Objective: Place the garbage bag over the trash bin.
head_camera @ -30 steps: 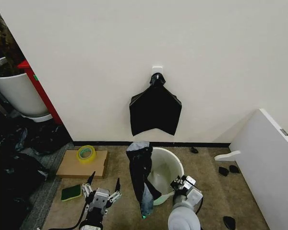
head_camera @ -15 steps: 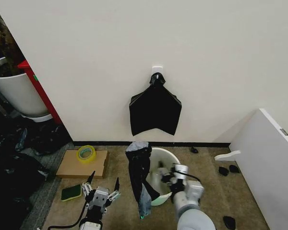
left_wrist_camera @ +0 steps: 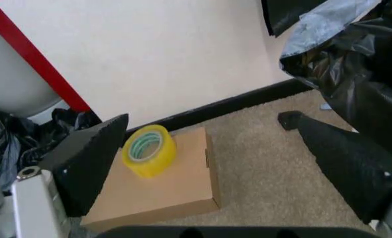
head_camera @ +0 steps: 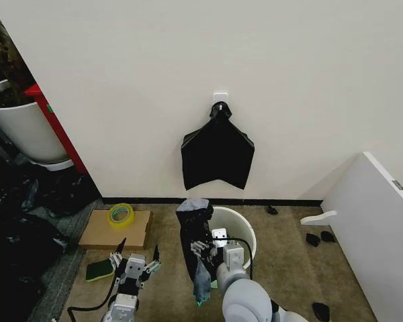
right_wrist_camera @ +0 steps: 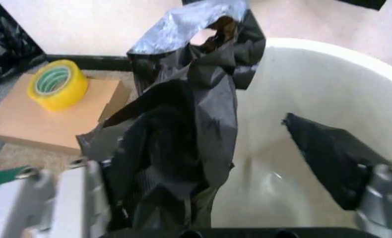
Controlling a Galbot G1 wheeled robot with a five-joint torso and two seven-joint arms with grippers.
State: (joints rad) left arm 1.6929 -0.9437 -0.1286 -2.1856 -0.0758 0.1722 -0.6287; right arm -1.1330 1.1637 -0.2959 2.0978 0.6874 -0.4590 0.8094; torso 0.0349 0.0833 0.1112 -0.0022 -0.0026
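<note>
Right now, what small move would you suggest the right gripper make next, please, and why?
Probably close on the garbage bag: the open right gripper already straddles its draped fold at the trash bin rim, while the bag covers only one side.

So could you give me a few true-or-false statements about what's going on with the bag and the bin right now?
1. The bag hangs over the bin's left rim. True.
2. The right tool is open at the bag, above the bin. True.
3. The tape roll lies inside the bin. False: it sits on a flat cardboard box to the bin's left.
4. The left tool grips the bag. False: it is open, holds nothing, and is high over the carpet, left of the bag.
5. The bag already lines the whole bin. False: most of the white inside is bare.
</note>
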